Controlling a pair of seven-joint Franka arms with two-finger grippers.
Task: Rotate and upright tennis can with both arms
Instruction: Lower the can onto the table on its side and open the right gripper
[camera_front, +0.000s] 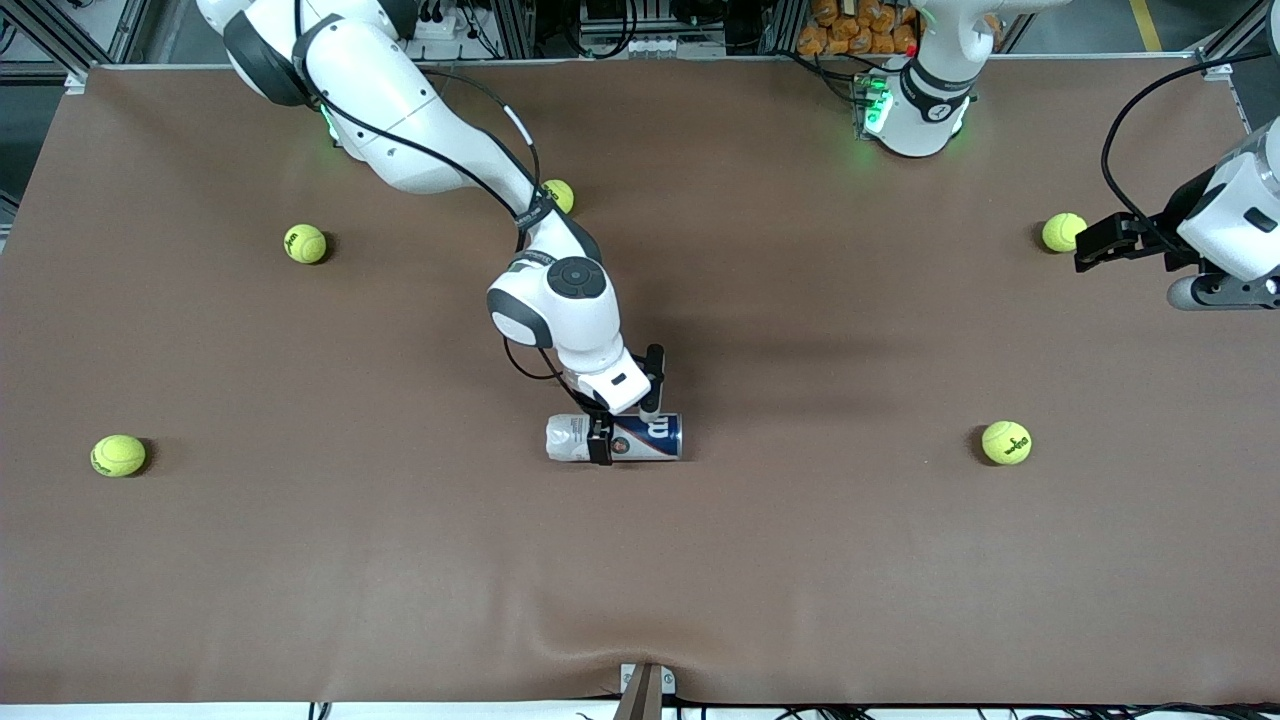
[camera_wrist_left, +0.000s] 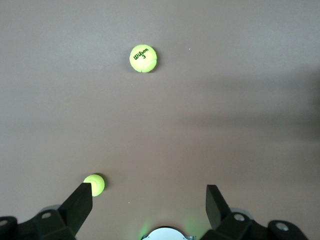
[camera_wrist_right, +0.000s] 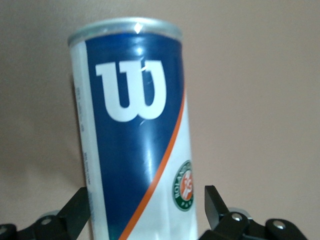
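Note:
The tennis can (camera_front: 655, 437) lies on its side in the middle of the brown table (camera_front: 800, 560), its silver-rimmed end toward the left arm's end. My right gripper (camera_front: 625, 415) is down over the can's middle, open, one finger on each side of it. In the right wrist view the can (camera_wrist_right: 135, 125) shows its navy label with the white "W". One of the fingers (camera_wrist_right: 216, 205) stands clear of its side there. My left gripper (camera_front: 1090, 245) waits, open and empty, at the left arm's end of the table, by a tennis ball (camera_front: 1063, 232). Bare table lies under the left gripper (camera_wrist_left: 150, 200).
Loose tennis balls lie around: two (camera_front: 1006, 442) toward the left arm's end, two (camera_front: 305, 243) (camera_front: 118, 455) toward the right arm's end, one (camera_front: 558, 195) partly under the right arm. The left wrist view shows two balls (camera_wrist_left: 143, 58) (camera_wrist_left: 94, 184).

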